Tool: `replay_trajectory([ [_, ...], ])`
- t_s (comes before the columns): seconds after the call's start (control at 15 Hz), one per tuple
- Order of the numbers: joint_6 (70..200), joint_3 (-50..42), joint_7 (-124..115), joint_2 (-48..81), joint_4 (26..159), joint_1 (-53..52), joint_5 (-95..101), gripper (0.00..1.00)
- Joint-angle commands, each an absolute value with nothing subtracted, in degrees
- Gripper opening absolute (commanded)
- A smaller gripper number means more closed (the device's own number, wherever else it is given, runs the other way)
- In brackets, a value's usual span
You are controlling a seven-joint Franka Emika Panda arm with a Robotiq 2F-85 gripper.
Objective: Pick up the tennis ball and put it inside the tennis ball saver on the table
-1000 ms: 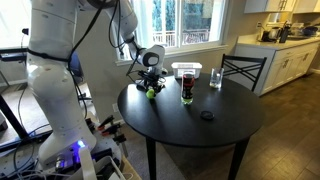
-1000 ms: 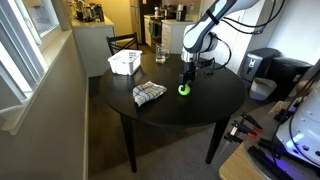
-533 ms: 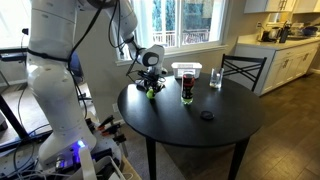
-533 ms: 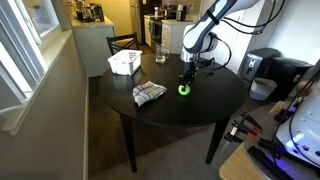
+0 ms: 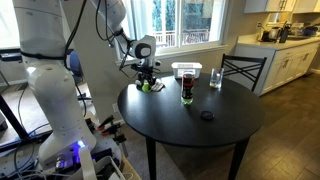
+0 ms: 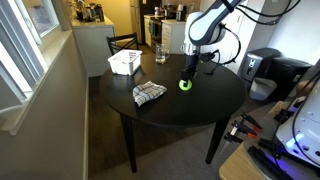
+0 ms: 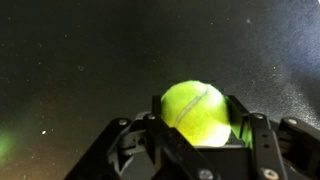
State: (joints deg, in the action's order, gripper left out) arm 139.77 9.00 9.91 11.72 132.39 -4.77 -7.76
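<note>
Wrist view: fingers [image 7: 250, 135] clasp tennis ball [image 7: 198, 112] over dark speckled table [image 7: 80, 60].

A large round black table [image 5: 190, 128] on dark legs carries everything. A white shallow tub [image 5: 186, 69] stands toward its far side. A dark canister [image 5: 187, 86] stands upright well in front of the tub, and a clear glass [image 5: 215, 78] stands near it. A small black object [image 5: 207, 115] lies well apart from the tub, in front of the canister. A checked cloth [image 6: 149, 92] lies near the tub. A tennis ball [image 5: 143, 86] sits between the gripper [image 7: 197, 118] fingers well apart from the tub; it is clear of the tabletop.
</note>
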Motion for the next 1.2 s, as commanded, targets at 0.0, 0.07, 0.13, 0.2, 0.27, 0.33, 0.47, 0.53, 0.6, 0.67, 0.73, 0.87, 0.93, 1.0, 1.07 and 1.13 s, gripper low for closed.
replay_trajectory([
  [0.0,139.70,8.56,9.33,3.35,137.84,-5.68,-4.33,0.39],
  [0.07,140.16,8.29,8.46,1.96,138.39,-5.82,-3.29,0.39],
  [0.13,140.34,8.09,7.99,0.79,138.75,-5.87,-2.61,0.39],
  [0.2,140.54,7.76,7.10,-0.28,138.98,-5.82,-1.37,0.39],
  [0.27,141.21,7.36,6.04,-1.26,139.30,-5.64,0.12,0.39],
  [0.33,141.11,6.90,5.33,-2.21,139.26,-5.32,1.07,0.39],
  [0.47,141.97,5.79,3.92,-3.98,139.63,-4.70,3.25,0.39],
  [0.53,142.39,5.24,2.76,-4.89,139.76,-4.42,4.89,0.39],
  [0.6,142.94,4.68,1.65,-5.75,139.96,-4.03,6.86,0.39],
  [0.67,143.46,4.27,0.18,-6.64,140.14,-3.56,9.16,0.39],
  [0.73,143.76,3.90,-1.34,-7.52,140.23,-3.02,11.45,0.39],
  [0.87,144.15,3.18,-4.66,-8.96,140.24,-1.52,16.48,0.39],
  [0.93,144.02,2.93,-5.88,-9.49,140.14,-0.88,18.16,0.39],
  [1.0,144.01,2.72,-7.38,-10.00,140.07,-0.12,20.14,0.39],
  [1.07,144.06,2.52,-8.48,-10.37,140.03,0.63,21.77,0.39],
  [1.13,144.07,2.39,-9.79,-10.69,139.88,1.41,23.51,0.39],
])
